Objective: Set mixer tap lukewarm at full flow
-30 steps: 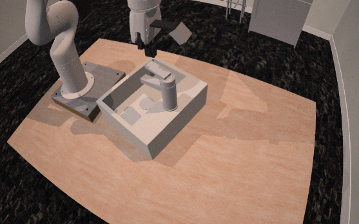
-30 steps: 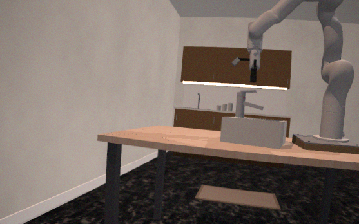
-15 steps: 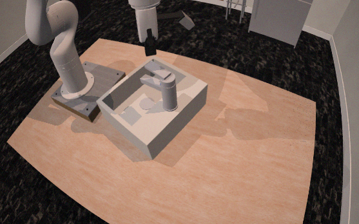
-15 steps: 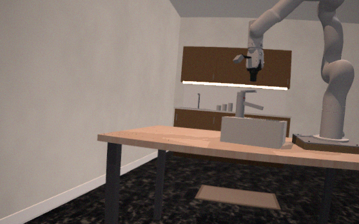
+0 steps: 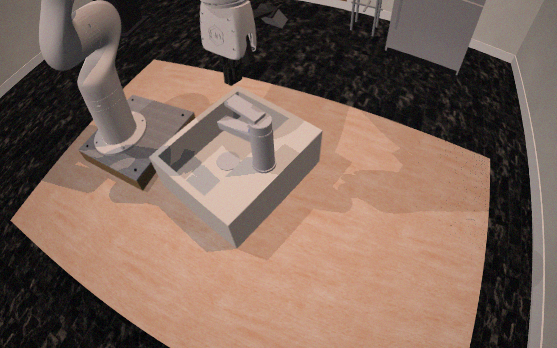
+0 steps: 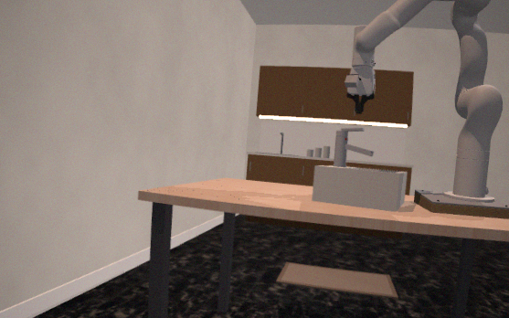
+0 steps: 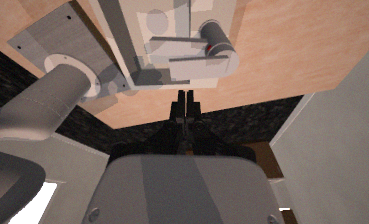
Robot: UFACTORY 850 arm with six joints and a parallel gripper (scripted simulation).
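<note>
In the wrist view the tool sits nearest, its two dark fingers pressed together with nothing between them; that suits a push or a nudge under the lever more than a grasp. It hangs well above the tap, pointing down, apart from everything.

Below it stands the tap, an upright cylinder on the sink block, which rests on the bench just beside the arm's base plate. That placing keeps the tap within easy reach of the arm.

The lever lies flat on top of the tap, so the flow seems off and the lift is not yet done. From the wrist view the lever and the spout run roughly side by side, so I judge the lever points straight out over the spout. A red dot shows on the tap body; the blue dot is not in sight.

Farthest off, kitchen cabinets line the back wall.
</note>
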